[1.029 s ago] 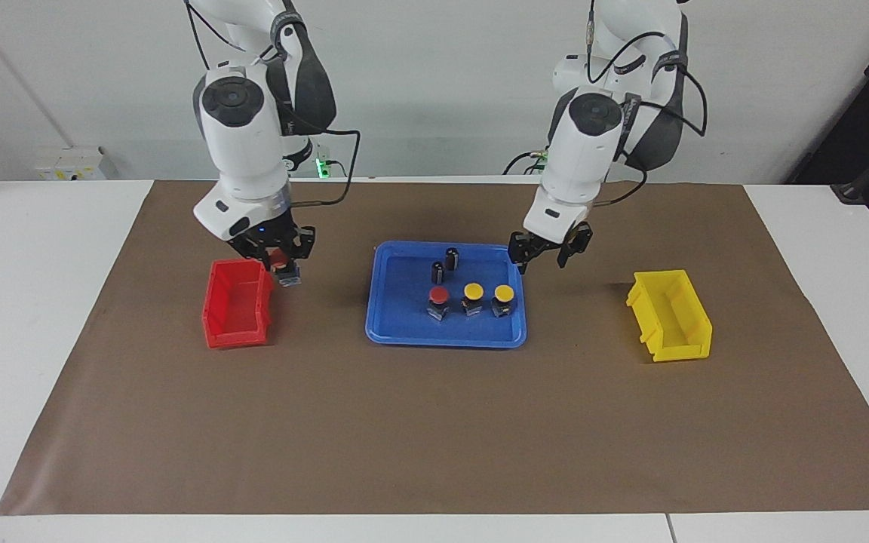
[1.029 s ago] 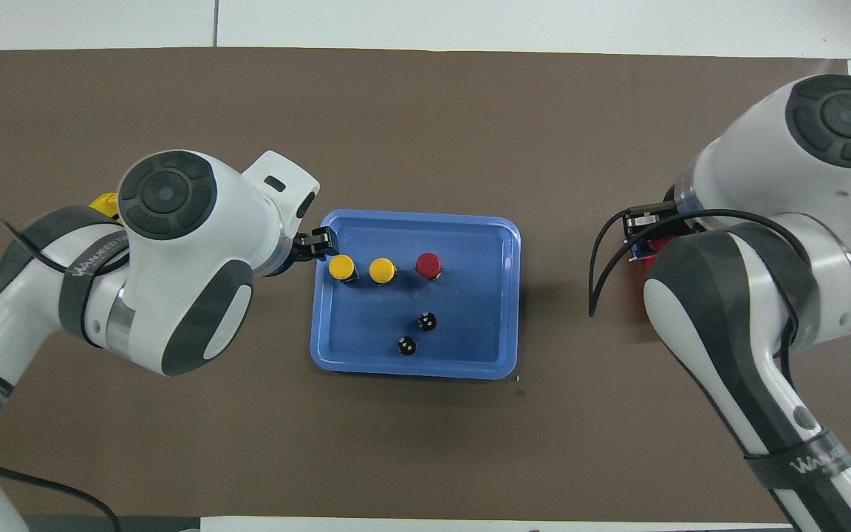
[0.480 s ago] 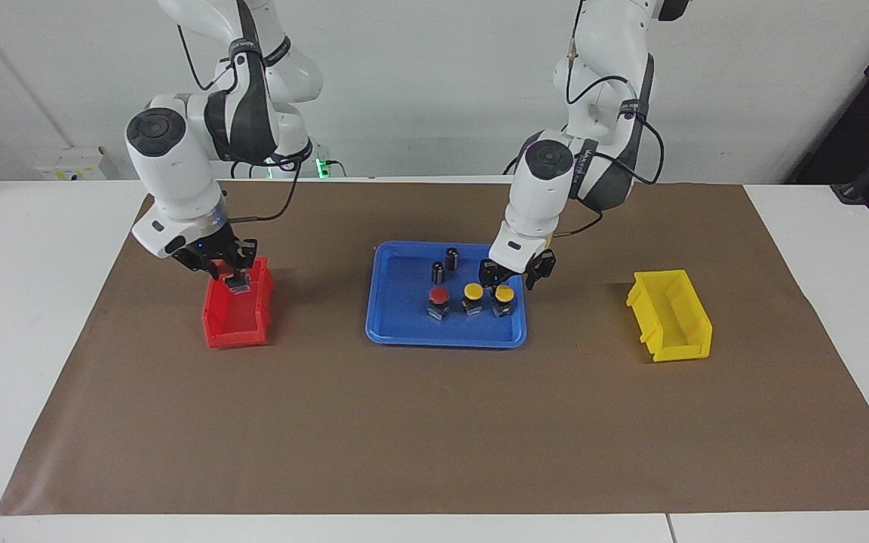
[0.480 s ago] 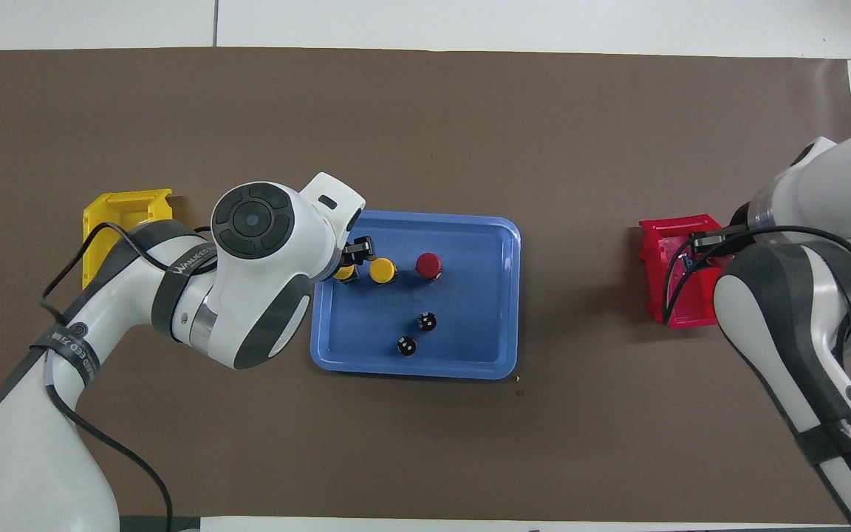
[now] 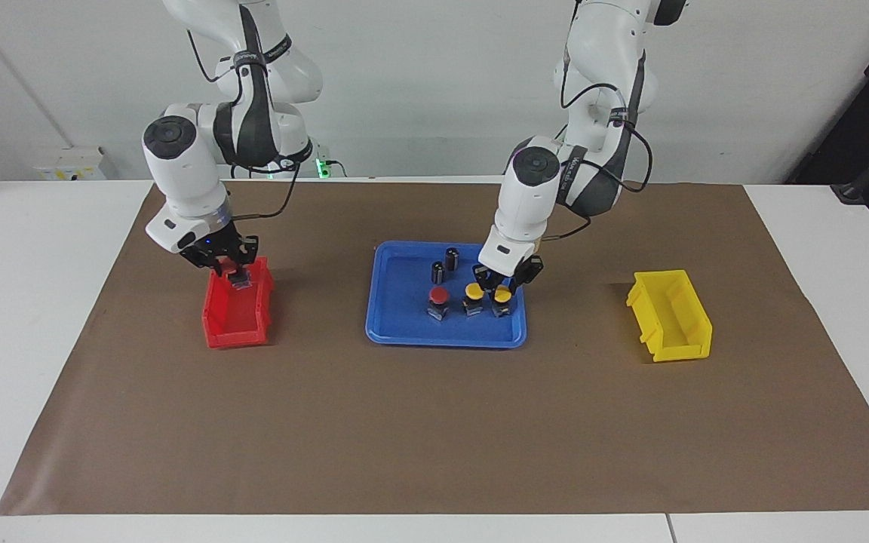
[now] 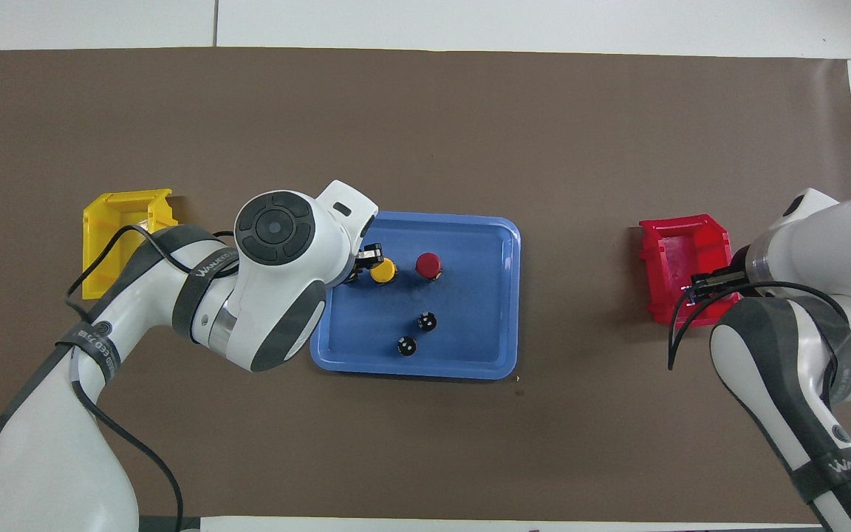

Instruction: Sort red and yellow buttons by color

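While the right gripper (image 5: 234, 273) hangs over the red bin (image 5: 217, 332), clamped on a red button (image 5: 238, 277) whose base dips just inside the bin's rim at the end nearest the robots, the left gripper (image 5: 500, 285) is down on a yellow button (image 5: 503, 296) in the blue tray (image 5: 404, 333). Its fingers look to be closing around that button's cap; whether they grip it firmly I cannot tell.

That button stands nearest the tray edge toward the left arm's end of the table. A second yellow button (image 5: 473, 294) sits just beside it and a second red button (image 5: 439, 297) next along, all in one row. Two dark cylinders (image 5: 443, 264) stand near the tray edge closest to the robots.

To do this step well, the left gripper should probably settle square on the cap before lifting, then rise straight up so it does not knock the neighbouring yellow button. The tray rim there is low but must be cleared. From the tray to the yellow bin (image 5: 672, 343), near the left arm's end of the brown mat (image 5: 434, 430), the mat lies bare.

For the right gripper, release looks safe once the button is centred over the bin, away from its walls.
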